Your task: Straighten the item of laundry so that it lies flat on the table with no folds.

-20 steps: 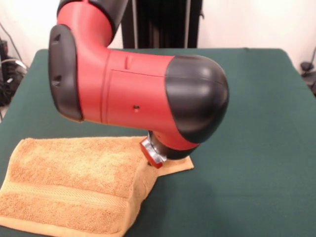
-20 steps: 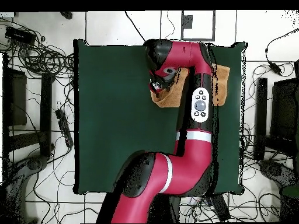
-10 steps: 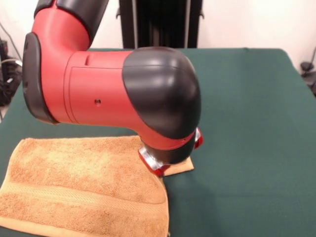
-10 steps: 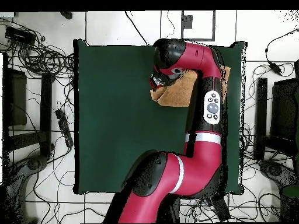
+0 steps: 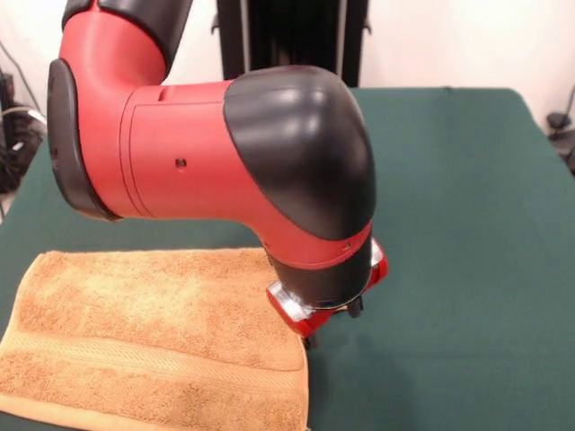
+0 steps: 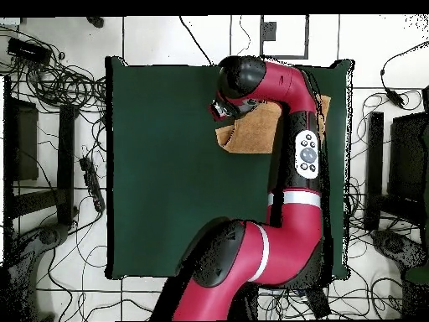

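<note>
Lying flat on table (image 5: 467, 180), towel (image 5: 153, 341); gripper (image 5: 310, 337) beside it, grip state indiscernible.

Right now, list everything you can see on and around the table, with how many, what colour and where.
towel: one, orange-tan, near left corner of the table in the front view, mostly flat.
table: one, dark green cloth, fills the scene.
cables: many, black, on the floor around the table.
pedestal: one, black, at the far side.
arm: one, red and black, bent over the towel.
end effector: one, at the towel's right edge; its tips are hidden.
</note>
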